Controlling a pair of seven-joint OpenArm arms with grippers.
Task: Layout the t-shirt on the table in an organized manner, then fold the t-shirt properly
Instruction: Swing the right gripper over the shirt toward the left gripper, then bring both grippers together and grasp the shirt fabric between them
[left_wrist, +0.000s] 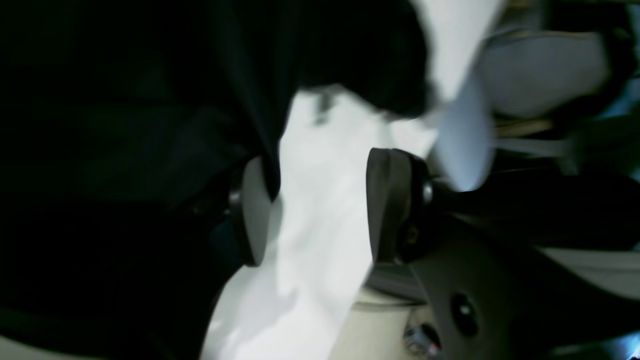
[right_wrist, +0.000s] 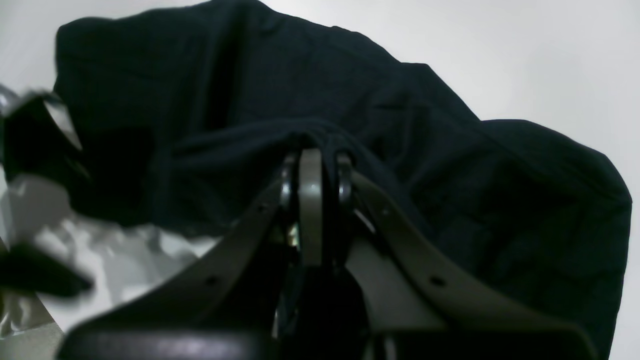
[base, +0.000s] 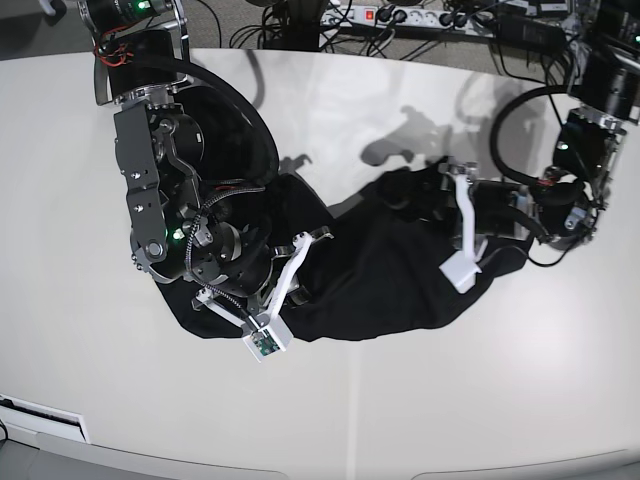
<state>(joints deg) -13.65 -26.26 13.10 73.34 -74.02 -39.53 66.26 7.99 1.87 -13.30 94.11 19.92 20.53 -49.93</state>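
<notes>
While the right gripper (right_wrist: 315, 160) pinches the t-shirt (base: 380, 270) on the table (base: 500, 400), the left gripper (left_wrist: 320, 205) stands partly open beside the shirt.

The right arm is seen at the left of the base view, bent over the work surface. The right gripper (right_wrist: 317, 165) is closed, black fabric being pinched between its pads. The left arm is extended from the right edge of the base view. The left gripper (left_wrist: 315, 205) is held partly open, nothing being gripped.
</notes>
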